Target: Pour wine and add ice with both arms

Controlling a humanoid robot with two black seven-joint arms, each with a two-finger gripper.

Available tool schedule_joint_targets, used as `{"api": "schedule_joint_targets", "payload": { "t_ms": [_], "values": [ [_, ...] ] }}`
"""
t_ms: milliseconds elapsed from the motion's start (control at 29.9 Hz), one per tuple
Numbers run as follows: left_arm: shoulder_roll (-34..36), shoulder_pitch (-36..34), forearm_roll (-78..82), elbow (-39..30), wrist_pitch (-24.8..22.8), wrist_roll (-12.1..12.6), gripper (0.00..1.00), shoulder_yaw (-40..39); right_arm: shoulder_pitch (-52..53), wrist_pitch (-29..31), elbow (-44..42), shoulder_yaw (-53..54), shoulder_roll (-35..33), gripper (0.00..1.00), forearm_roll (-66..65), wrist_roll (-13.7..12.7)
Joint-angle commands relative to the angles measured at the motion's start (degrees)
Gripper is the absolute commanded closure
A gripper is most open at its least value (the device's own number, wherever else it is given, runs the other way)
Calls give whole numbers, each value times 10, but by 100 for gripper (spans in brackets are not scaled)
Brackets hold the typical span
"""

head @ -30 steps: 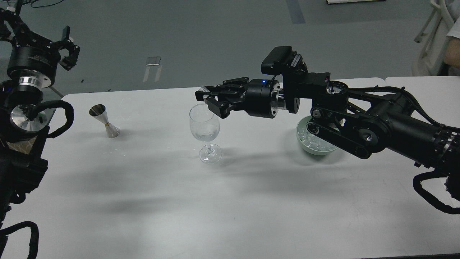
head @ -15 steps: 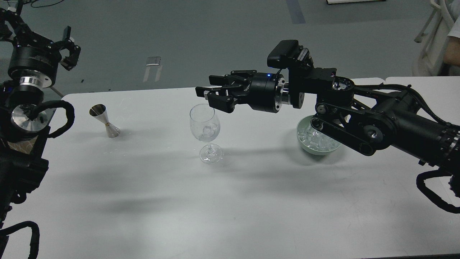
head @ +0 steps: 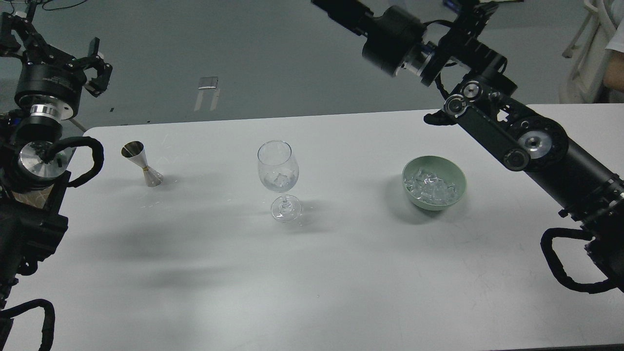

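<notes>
ice sitting in stemmed glass at tabletop centre, more in green bowl toward right edge | handling: slick, light, hard; pinching one cube across flat faces | left pincer appearing released, empty | right pincer out of frame

Both arms are matte black, built of thick round segments with silver joint rings and disc caps; ribbed black cables loop beside them.
</notes>
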Motion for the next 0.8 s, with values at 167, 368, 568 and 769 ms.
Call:
{"api": "schedule_joint_targets", "payload": {
  "t_ms": [167,368,568,769],
  "values": [
    [20,-27,12,7,-13,5,2,1,17,3,-91,109,-13,0,233,-30],
    [11,-27,12,16,-14,-1,2,2,20,7,-160,168,-15,0,422,-31],
    [-21,-31,13,50,-17,-3,2,3,-1,23,-187,168,-14,0,561,-37],
    [-33,-31,13,62,-49,1,2,17,-28,60,-188,173,-7,0,655,-70]
  ]
}}
